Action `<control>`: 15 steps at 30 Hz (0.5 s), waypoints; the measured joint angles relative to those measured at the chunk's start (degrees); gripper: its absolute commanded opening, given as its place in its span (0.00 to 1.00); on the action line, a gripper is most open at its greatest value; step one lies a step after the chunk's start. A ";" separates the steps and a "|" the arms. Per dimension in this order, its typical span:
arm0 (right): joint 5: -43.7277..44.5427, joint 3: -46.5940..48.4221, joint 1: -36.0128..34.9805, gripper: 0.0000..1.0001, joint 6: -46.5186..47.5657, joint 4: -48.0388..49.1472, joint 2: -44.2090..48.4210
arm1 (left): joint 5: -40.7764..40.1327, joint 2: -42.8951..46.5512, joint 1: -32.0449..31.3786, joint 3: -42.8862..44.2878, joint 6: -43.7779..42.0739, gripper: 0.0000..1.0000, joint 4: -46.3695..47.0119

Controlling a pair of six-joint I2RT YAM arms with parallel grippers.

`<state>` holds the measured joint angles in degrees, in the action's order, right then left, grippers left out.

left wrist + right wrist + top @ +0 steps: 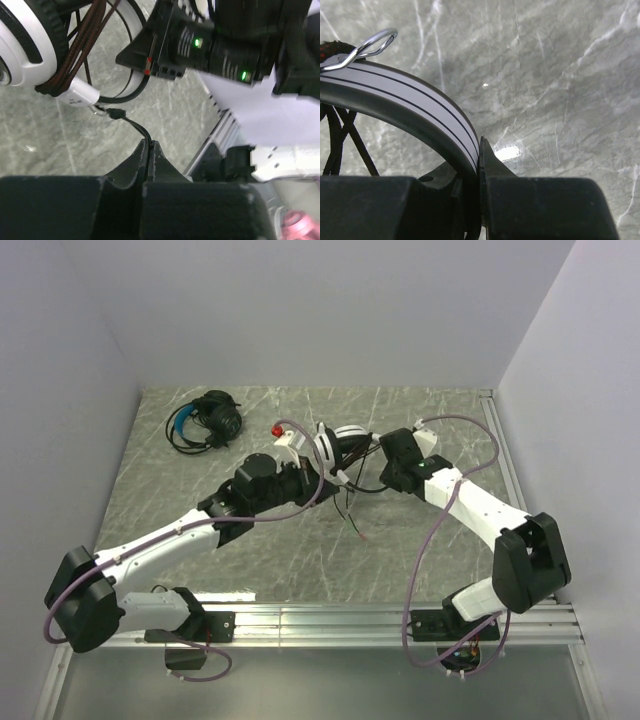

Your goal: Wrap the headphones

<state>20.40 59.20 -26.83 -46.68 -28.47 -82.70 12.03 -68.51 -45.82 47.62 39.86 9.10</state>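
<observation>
The white headphones [335, 443] hang between both grippers above the table's middle. My right gripper [479, 150] is shut on their white, black-striped headband [415, 97], seen from above at the right gripper [378, 452]. My left gripper [149, 145] is shut on their thin black cable [131, 122], just below a white ear cup [20, 45] with cable turns [85, 40] bunched beside it. From above the left gripper [318, 480] sits just left of the headset. Loose cable [350, 518] trails onto the table. The black headphones with a blue headband [205, 422] lie at the back left, cable coiled round them.
The grey marbled table [300, 560] is walled in white at the back and both sides. Aluminium rails run along the near edge [350, 620] and the right side [502, 445]. The right arm's black wrist [200, 45] hangs to the right of my left gripper.
</observation>
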 measured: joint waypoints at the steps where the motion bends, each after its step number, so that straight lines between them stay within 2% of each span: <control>1: -0.04 -0.50 -0.07 0.00 -0.17 0.48 -0.31 | -0.17 -0.55 0.22 0.00 1.31 0.00 0.24; 10: -0.22 -1.79 -3.04 0.00 -2.23 2.71 -2.19 | -4.42 -4.37 0.26 -0.39 16.63 0.00 7.39; 15: -0.20 -1.95 -3.41 0.00 -3.13 3.80 -2.29 | -10.16 -3.93 0.26 -1.95 24.61 0.00 8.66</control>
<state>20.21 57.25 -30.24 -49.80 -24.67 -84.99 1.87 -72.44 -45.56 45.67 64.47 17.76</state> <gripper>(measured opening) 0.120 0.016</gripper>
